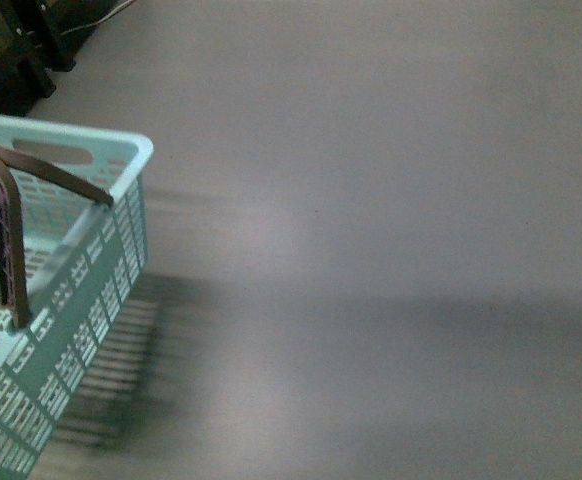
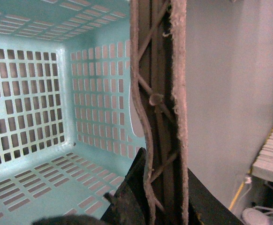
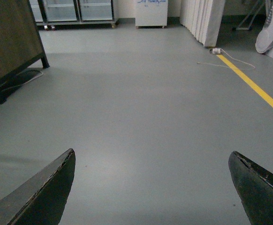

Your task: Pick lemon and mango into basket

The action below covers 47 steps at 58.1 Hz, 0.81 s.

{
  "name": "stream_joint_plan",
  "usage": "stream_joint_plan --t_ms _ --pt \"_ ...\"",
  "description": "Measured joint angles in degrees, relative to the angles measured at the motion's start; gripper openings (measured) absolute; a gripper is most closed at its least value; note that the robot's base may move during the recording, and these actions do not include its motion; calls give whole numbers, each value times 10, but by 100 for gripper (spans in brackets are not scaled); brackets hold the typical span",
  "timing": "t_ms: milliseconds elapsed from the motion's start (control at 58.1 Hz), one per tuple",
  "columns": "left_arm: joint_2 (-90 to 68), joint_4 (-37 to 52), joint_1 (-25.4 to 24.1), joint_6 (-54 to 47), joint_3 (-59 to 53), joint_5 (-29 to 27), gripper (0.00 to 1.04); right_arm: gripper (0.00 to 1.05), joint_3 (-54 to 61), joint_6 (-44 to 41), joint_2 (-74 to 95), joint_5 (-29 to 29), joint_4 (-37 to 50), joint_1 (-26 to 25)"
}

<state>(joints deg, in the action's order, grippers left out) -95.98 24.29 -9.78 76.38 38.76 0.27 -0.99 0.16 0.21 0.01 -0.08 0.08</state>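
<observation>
The light turquoise basket [image 1: 121, 160] has slotted walls and a raised grey-brown handle [image 1: 6, 240], and shows at the front view's left edge over the grey floor [image 1: 391, 200]. The left gripper [image 2: 162, 197] has its fingers clamped on that handle. The right gripper [image 3: 150, 187] hangs with fingers spread wide above the floor, near a yellow line [image 3: 254, 86]

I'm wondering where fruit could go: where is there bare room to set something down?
Inside the basket, the slotted bottom looks bare between its walls. The grey floor to the basket's right is open too. It is tight only around the handle, which the left claw grips.
</observation>
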Motion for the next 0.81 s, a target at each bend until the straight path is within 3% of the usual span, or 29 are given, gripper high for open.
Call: stream_joint_plan --t_ms 430,602,808 --pt "403 -233 27 90 -10 -32 7 96 0 0 0 0 0 0" --pt "468 -293 43 85 25 -64 7 96 0 0 0 0 0 0" --pt "478 -296 46 83 35 -63 7 96 0 0 0 0 0 0"
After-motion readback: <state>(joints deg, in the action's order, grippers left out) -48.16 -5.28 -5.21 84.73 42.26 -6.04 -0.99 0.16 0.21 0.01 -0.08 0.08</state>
